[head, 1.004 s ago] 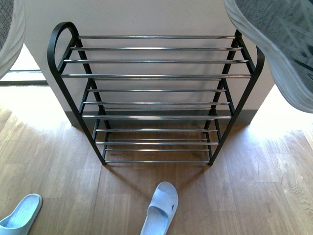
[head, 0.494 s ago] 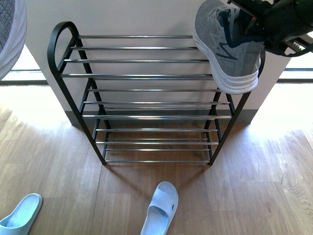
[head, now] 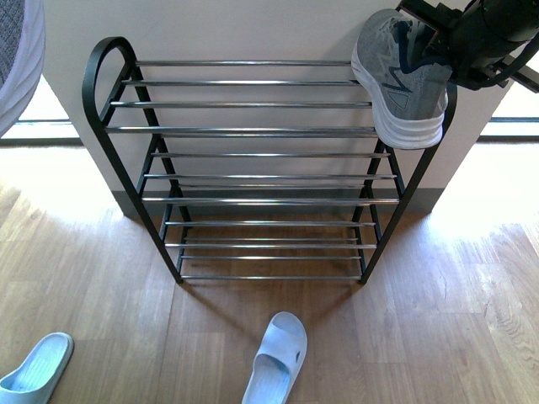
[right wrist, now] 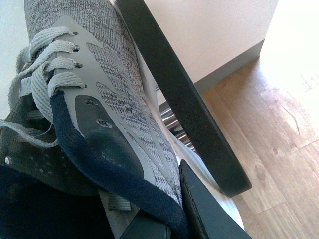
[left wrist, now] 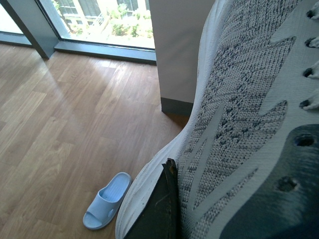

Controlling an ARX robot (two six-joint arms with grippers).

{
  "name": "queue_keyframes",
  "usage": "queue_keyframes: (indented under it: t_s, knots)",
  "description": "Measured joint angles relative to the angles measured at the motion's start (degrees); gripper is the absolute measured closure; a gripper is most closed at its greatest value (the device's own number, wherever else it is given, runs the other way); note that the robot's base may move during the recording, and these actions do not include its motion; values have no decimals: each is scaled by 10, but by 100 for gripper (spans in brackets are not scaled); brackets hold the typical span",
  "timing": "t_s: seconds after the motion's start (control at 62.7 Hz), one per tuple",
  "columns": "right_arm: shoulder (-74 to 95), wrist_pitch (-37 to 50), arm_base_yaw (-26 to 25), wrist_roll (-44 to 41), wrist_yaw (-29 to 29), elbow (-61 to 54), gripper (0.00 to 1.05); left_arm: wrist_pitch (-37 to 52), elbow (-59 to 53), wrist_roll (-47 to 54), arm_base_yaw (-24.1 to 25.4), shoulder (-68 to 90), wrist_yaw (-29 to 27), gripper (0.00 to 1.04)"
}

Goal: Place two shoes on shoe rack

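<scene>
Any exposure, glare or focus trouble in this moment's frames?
Front view: daylight blows out both side edges and washes the floor at right; the shoe rack bars glint, and its shadow falls toward the camera. Left wrist view: window overexposed; the left-held sneaker crowds the frame. Right wrist view: pale wall washed out; the right-held sneaker looms close.

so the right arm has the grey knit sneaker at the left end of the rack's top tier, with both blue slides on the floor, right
Wrong end: the front view shows the grey knit sneaker at the right end of the top tier of the black metal shoe rack. The right arm's fingers hold it, and both pale blue rubber slides lie on the floor.
</scene>
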Motion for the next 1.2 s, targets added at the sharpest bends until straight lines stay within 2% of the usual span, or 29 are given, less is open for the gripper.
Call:
queue_keyframes:
  t_s: [0.096,0.128,0.351,0.462,0.654,0.765,0.877,1.004,1.084,1.196]
  knots:
    - [1,4,-1,-9,-5,0,103,0,0,0,0,0,0,103]
    - [1,11,-2,-11,-5,-2,98,0,0,0,0,0,0,103]
    - [-51,75,-3,-33,-27,-71,63,0,0,0,0,0,-1,103]
    - [-132,114,-3,-42,-64,-145,40,0,0,0,0,0,0,103]
    - [-280,164,-10,-68,-131,-281,8,0,0,0,0,0,0,103]
    - [-408,196,-25,-103,-189,-398,9,0,0,0,0,0,0,103]
    - [-495,216,-40,-135,-224,-473,9,0,0,0,0,0,0,103]
    - [-638,241,-90,-194,-274,-594,9,0,0,0,0,0,0,103]
    - [-678,289,-125,-201,-283,-658,9,0,0,0,0,0,0,103]
    - [-679,309,-137,-201,-283,-679,9,0,0,0,0,0,0,103]
